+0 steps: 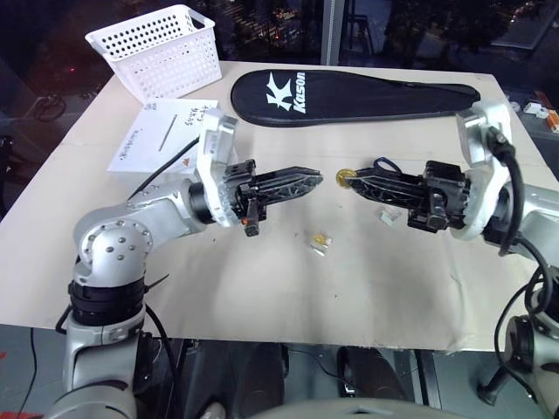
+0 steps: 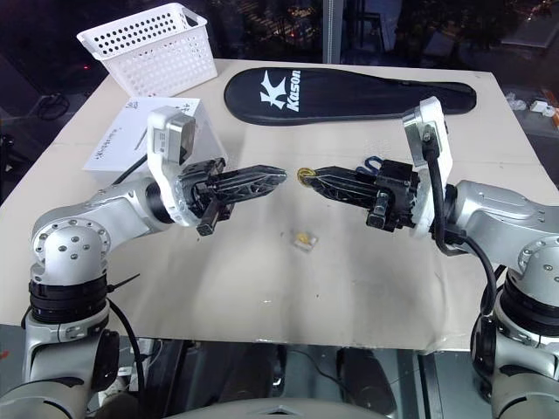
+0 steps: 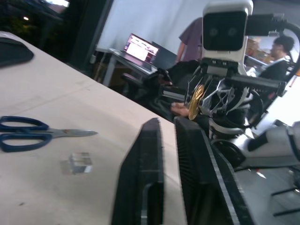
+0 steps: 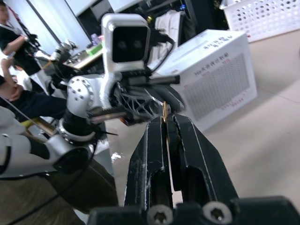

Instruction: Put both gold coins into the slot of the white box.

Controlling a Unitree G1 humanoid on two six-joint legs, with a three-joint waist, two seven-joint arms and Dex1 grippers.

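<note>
My right gripper [image 1: 353,182] is raised over the table, pointing left, shut on a gold coin [image 1: 343,178] that stands on edge at its tips. The right wrist view shows that coin's rim [image 4: 164,110] pinched between the fingers. My left gripper [image 1: 319,178] points right toward it, tip almost touching the coin, slightly open with nothing in it. The other gold coin [image 2: 302,237] lies in a small clear holder on the table below the two grippers. The white box [image 1: 162,133] sits at the back left, partly behind my left arm.
A white perforated basket [image 1: 162,48] stands at the far left corner, and a black racket cover [image 1: 349,92] lies along the back. Blue scissors [image 3: 26,133] and another clear holder [image 3: 78,162] lie under my right arm. People stand beyond the table [image 3: 140,110].
</note>
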